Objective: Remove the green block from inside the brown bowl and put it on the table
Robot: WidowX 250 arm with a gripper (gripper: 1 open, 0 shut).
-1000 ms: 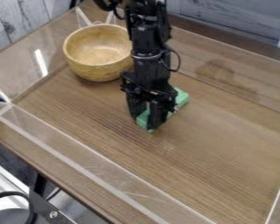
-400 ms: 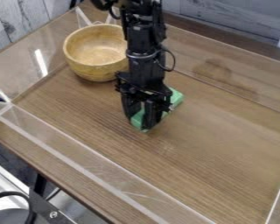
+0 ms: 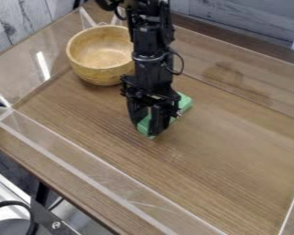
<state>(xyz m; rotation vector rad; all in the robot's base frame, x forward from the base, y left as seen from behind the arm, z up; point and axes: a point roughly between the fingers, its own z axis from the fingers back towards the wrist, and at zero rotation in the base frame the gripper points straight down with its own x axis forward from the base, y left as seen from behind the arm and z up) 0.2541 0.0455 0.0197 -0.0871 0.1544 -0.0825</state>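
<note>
The hand (image 3: 152,121) grips the block (image 3: 162,115), low on the tabletop (image 3: 235,156), right of the bowl (image 3: 102,53). Open the fingers fully before lifting straight up.

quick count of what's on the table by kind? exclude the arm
Green block: 1, clamped in the gripper, down at the table
Wooden bowl: 1, nothing visible inside
Total: 2

Even, bright indoor light, soft low-resolution picture, white glare streaks on the clear acrylic walls (image 3: 39,64), faint shadows
</note>
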